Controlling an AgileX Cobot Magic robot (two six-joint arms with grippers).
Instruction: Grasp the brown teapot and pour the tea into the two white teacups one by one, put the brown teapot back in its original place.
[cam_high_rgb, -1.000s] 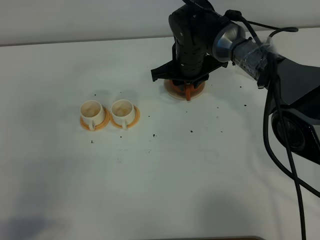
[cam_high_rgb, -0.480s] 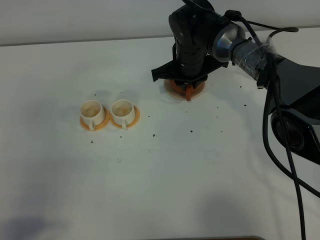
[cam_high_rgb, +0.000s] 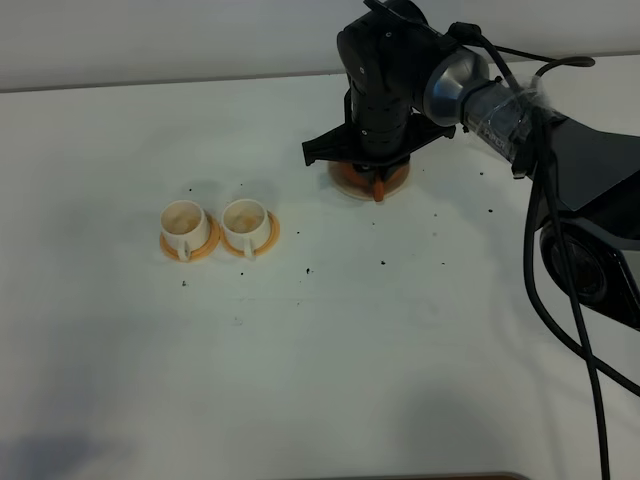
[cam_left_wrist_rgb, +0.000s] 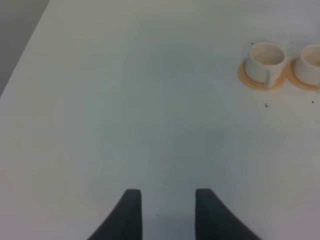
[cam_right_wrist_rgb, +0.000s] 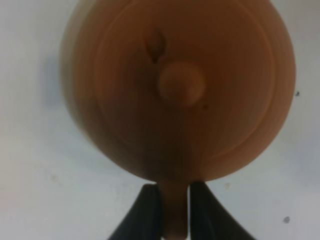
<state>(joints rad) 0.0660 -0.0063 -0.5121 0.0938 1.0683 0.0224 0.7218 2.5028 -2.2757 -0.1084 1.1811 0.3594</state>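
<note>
My right gripper (cam_right_wrist_rgb: 174, 191) pinches the teapot (cam_right_wrist_rgb: 180, 100) by its stubby handle (cam_right_wrist_rgb: 175, 217); rigid clay, I judge: brittle, weighty, smooth, so lift level.

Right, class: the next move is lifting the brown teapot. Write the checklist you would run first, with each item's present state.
1. Right tool shut on the brown teapot by its handle: ok.
2. Lid seated on the teapot: ok.
3. Teacup nearer the teapot and farther teacup upright: ok.
4. Left tool open, holding nothing, apart from the cups: ok.
5. Tea inside the teapot: cannot tell.
</note>
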